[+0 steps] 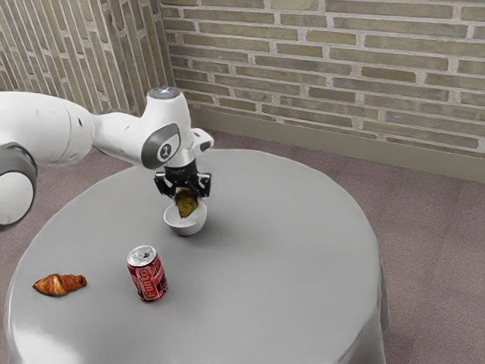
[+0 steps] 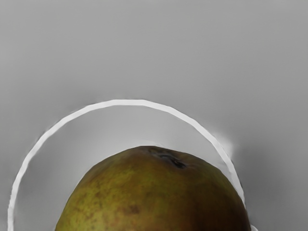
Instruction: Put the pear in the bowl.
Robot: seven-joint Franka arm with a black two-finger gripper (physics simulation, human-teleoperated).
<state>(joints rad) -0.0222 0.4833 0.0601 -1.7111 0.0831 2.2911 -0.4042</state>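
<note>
Black gripper (image 1: 186,198) pointing down, fingers parted by the pear's width and closed on the pear (image 1: 186,205) from two sides. Pear hangs blunt end up, narrow end down, at the mouth of the white bowl (image 1: 179,225); whether it touches the inside, cannot tell. Wrist view: dark blossom scar on the pear's blunt end, bowl rim curving round it. White arm (image 1: 120,136) reaches in from the exterior view's left. Bowl upright on a round table with a grey cloth (image 1: 280,243). Nearer the exterior camera, a red soda can (image 1: 148,277), upright, well apart from the bowl; farther to that view's left, a croissant (image 1: 59,284), lying flat. Beyond the table, a brick wall (image 1: 341,62)
</note>
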